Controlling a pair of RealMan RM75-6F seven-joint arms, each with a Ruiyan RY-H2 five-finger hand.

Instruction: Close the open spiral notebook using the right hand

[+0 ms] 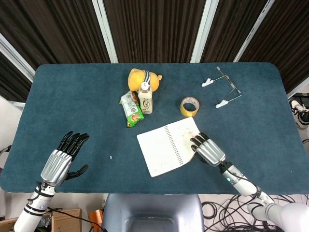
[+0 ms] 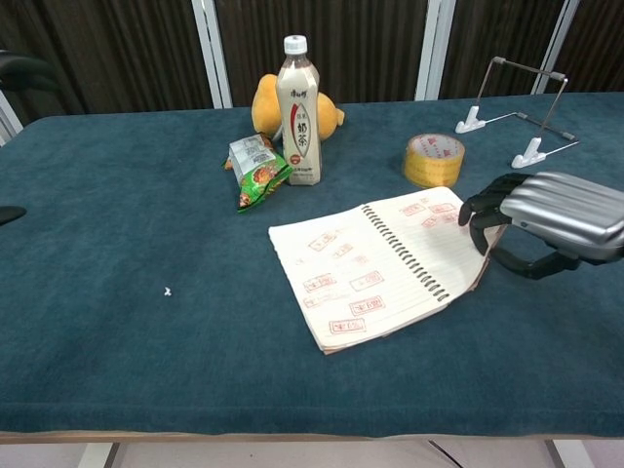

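Dark blue cloth table (image 1: pixel 72 101); at its far centre an upright white-capped drink bottle (image 2: pixel 298 115), with a yellow stuffed toy (image 2: pixel 263 105) touching it from behind. A green snack packet (image 2: pixel 255 172) lies flat just left of the bottle; a roll of yellowish tape (image 2: pixel 435 161) lies flat to the right, apart from it. Far right: thin wire stand (image 2: pixel 515 122) on two white feet; near left: small white scrap (image 2: pixel 168 291).

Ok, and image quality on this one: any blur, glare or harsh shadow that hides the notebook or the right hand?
Head view: even light, notebook sharp, right hand crisp with only a mild sheen on its metal back. Chest view: stamps on the pages are legible, the hand sits close to the lens, bright highlights along its back, soft shadow beneath it.
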